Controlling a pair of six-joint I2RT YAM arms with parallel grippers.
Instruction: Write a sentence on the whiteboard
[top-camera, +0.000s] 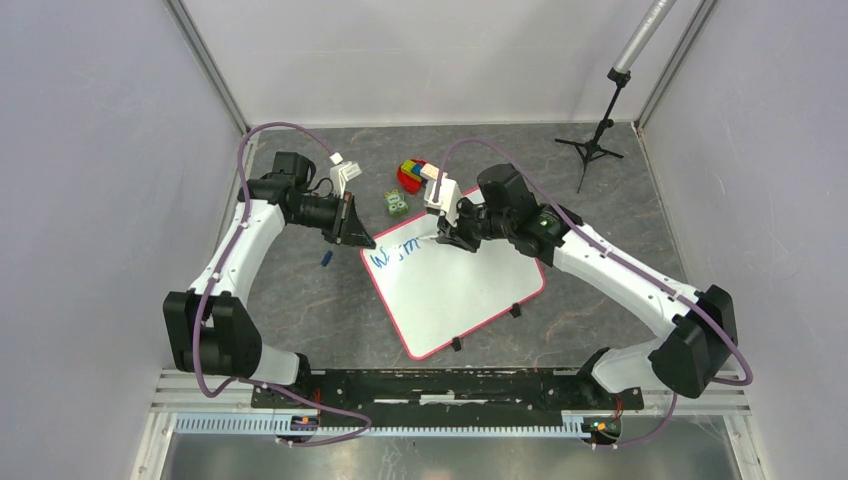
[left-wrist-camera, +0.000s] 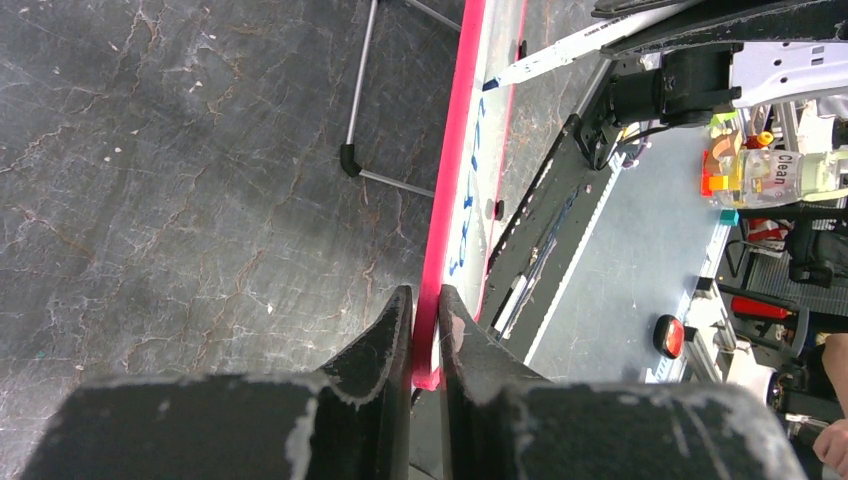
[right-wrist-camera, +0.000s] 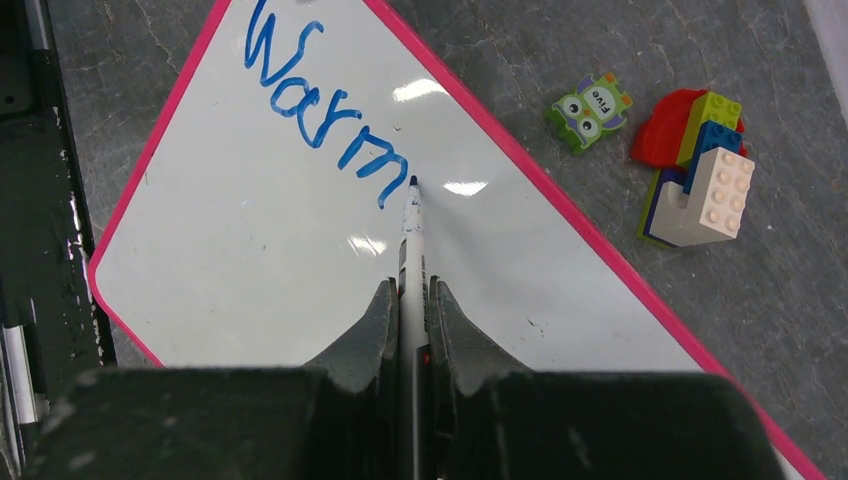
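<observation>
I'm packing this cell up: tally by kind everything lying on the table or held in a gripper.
Whiteboard: 1
Marker: 1
Green monster tile: 1
Toy brick cluster: 1
Tripod stand: 1
Small blue piece: 1
Total: 6

The whiteboard (right-wrist-camera: 300, 250) has a smooth, glossy white face with bright glare spots, inside a shiny pink plastic-looking rim. The table (right-wrist-camera: 520, 40) beneath looks like dark grey veined stone, matt. The marker (right-wrist-camera: 411, 255) has a smooth white plastic barrel. The toy bricks (right-wrist-camera: 700, 165) are glossy plastic. The right gripper (right-wrist-camera: 411, 288) has matt black fingers (right-wrist-camera: 365, 335), scuffed pale at the edges.
</observation>
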